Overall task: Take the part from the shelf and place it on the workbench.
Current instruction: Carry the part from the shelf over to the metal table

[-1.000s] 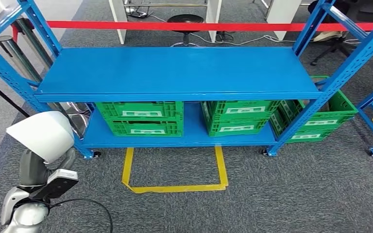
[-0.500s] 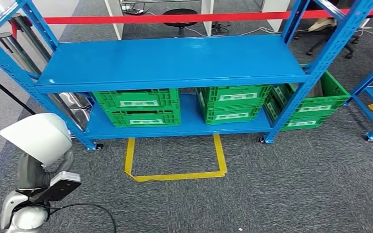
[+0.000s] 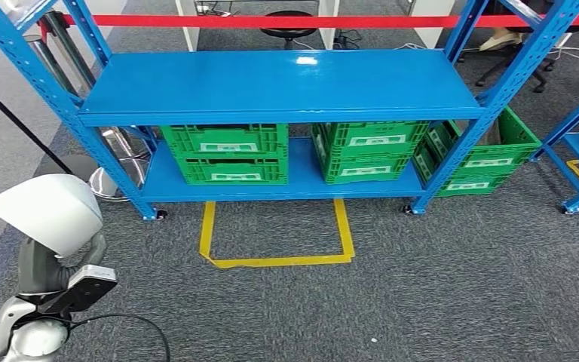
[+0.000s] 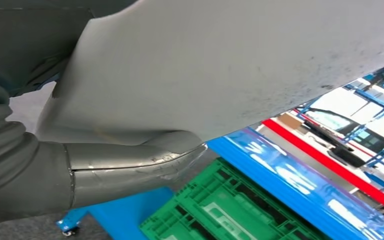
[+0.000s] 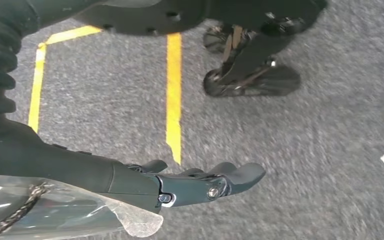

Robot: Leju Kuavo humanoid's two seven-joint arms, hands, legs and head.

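The left hand (image 4: pixel 130 165) grips a big white part (image 3: pixel 45 211) low at the robot's left side, well short of the blue shelf (image 3: pixel 279 83) with green crates (image 3: pixel 226 154) underneath. The right hand (image 5: pixel 200 182) hangs open over grey carpet (image 5: pixel 305 150) with yellow tape (image 5: pixel 173 90).

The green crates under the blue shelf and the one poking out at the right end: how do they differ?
The two crate stacks sit squarely on the lower shelf, facing front; the end crate stands at an angle, behind the shelf's right post and partly past it. The stacked crates are closed over by the top shelf; the end crate's open top shows. All are green slotted plastic with pale labels.
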